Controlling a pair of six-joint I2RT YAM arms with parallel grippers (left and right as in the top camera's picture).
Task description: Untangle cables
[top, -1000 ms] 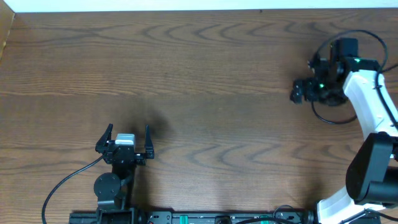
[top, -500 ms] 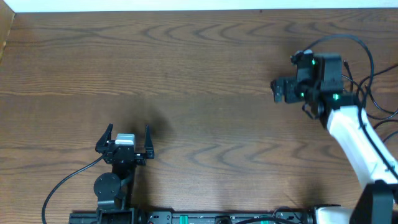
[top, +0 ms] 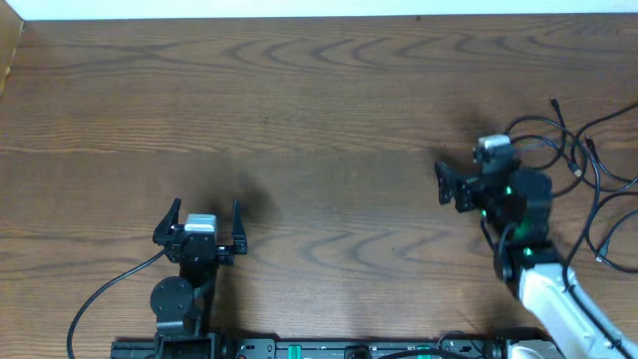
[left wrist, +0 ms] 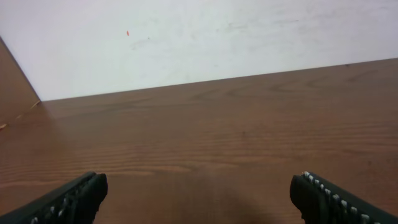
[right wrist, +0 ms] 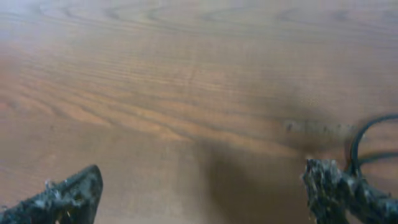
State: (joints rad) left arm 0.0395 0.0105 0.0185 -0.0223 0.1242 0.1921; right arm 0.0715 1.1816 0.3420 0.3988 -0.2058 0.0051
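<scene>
The cables [top: 534, 122] are thin black cords lying in loose loops at the table's right edge, with small plugs [top: 590, 144] at their ends. My right gripper [top: 444, 184] points left just to the left of them, open and empty. In the right wrist view its fingers [right wrist: 74, 194] stand wide apart over bare wood [right wrist: 202, 180], and one cable loop [right wrist: 357, 140] curves just behind the right finger. My left gripper [top: 205, 209] rests open at the near left, far from the cables. Nothing lies between its fingers [left wrist: 74, 198] in the left wrist view [left wrist: 199, 190].
A white wall [left wrist: 186, 37] borders the far edge of the wooden table [top: 319, 120]. A thicker black robot cable [top: 100, 294] trails from the left gripper at the near left. A rail [top: 329, 349] runs along the front edge.
My right arm has swung from the far right corner towards the front and slightly left, uncovering the cables it stood over. The left arm has not moved.
</scene>
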